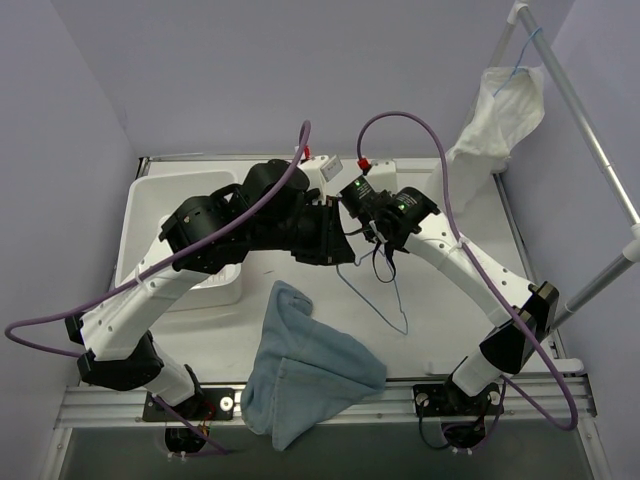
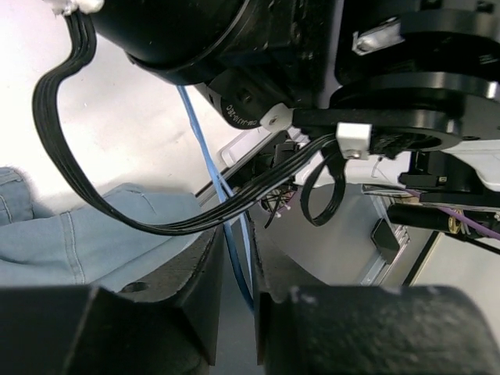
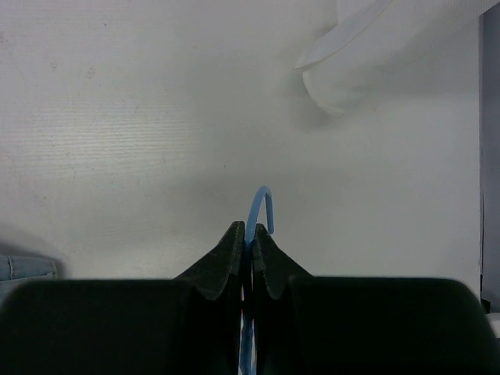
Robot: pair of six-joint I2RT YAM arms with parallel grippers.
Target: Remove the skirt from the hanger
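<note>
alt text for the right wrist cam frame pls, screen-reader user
The right gripper, two black fingers, is pinched shut on a thin blue wire hanger, whose curved hook pokes up just past the fingertips. Behind lies a white tabletop, with a bunched white cloth at top right and a sliver of blue denim skirt at the lower left edge.

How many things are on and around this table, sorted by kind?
Clothes: 2, the skirt and the white garment.
Hangers: 2, the held hanger and the rack hanger.
Bins: 1, the bin.
Racks: 1, the rack.
Total: 6.
</note>
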